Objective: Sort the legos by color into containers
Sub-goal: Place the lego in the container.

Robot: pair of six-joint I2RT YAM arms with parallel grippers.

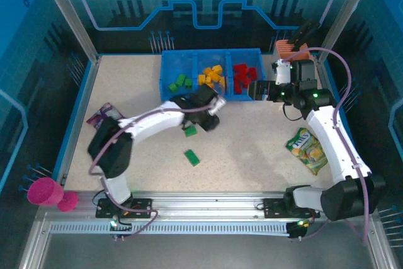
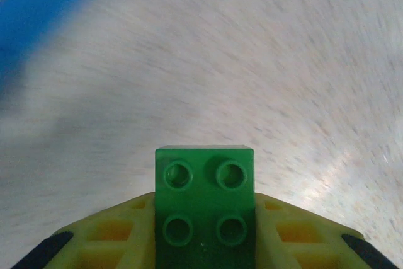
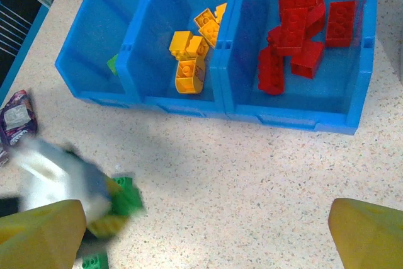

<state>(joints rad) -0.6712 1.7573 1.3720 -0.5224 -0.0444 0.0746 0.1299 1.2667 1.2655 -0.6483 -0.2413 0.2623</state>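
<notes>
Top view: left gripper (image 1: 213, 106) just before the yellow compartment; we should clear the green one's front wall before releasing. Left wrist: jaws clamp a green brick (image 2: 204, 206). Right wrist: right gripper (image 3: 204, 231) spread wide, empty

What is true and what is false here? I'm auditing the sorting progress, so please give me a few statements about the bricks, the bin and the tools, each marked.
1. The left tool grips a green brick. True.
2. The right tool is shut on a red brick. False: its fingers stand wide apart with nothing between them.
3. The red bricks lie in the right end compartment of the blue bin. True.
4. Yellow bricks are mixed in with the red ones. False: the yellow bricks sit in the middle compartment, apart from the red.
5. A loose green brick lies on the table, outside the bin. True.
</notes>
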